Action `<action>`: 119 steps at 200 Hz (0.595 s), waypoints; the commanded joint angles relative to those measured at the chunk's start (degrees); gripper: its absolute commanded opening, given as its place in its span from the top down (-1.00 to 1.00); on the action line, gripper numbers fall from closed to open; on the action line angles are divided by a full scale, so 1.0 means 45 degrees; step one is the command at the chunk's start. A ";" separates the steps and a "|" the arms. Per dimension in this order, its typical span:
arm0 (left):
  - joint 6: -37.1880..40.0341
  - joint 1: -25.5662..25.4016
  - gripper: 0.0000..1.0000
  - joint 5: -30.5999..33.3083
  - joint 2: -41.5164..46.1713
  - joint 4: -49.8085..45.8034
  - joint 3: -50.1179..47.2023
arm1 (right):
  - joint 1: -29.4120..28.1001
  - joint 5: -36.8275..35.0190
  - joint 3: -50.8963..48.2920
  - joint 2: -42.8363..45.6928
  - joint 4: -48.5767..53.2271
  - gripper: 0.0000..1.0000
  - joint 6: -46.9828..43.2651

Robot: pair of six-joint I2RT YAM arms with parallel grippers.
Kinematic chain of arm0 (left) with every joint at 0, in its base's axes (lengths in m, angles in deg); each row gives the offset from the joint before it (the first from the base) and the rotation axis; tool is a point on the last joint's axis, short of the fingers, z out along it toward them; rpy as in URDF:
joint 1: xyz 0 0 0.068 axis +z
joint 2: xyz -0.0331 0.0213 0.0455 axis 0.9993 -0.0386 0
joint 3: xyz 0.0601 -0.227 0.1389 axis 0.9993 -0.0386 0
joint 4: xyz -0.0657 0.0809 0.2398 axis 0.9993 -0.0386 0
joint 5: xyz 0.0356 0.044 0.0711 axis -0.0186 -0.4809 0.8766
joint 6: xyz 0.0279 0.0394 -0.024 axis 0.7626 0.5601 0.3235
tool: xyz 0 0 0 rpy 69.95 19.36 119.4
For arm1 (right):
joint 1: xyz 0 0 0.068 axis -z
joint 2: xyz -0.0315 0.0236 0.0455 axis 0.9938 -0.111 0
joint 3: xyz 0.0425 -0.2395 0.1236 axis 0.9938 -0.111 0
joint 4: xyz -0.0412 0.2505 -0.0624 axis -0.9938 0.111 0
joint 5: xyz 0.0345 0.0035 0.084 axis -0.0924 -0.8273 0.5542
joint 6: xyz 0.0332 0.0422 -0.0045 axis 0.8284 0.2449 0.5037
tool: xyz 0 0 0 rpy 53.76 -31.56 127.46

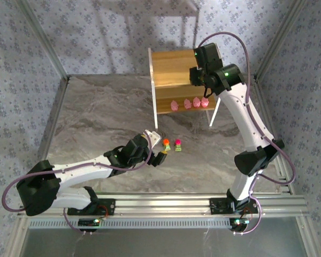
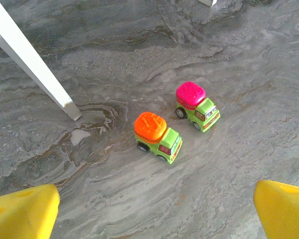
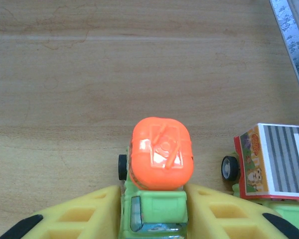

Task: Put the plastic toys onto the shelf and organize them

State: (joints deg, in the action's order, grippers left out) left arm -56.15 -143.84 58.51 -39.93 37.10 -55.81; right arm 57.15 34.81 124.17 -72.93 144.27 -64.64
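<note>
At the shelf [image 3: 65,74], top board: orange-topped truck [image 3: 161,154] gripped by right claw [image 3: 154,211], cab toward the claw, box truck [image 3: 274,164] just beside. Left claw [image 2: 154,214] open above tabletop [image 2: 114,45], orange-topped car [image 2: 157,137] and magenta-topped car [image 2: 195,105] just ahead.

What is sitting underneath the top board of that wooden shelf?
Four pink toys stand in a row near the front edge of the lower tier. The top board hides whatever lies farther back on that tier.
</note>
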 commanded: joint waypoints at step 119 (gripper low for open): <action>0.0192 -0.0103 -0.99 0.0222 0.0286 -0.0037 0.0497 | 0.0110 0.0121 0.0428 -0.0113 0.0219 0.13 -0.0207</action>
State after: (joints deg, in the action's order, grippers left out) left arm -56.13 -143.84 58.92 -39.93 36.97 -55.81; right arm 57.26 34.83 124.08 -73.02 144.27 -64.64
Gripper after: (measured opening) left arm 0.996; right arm 0.426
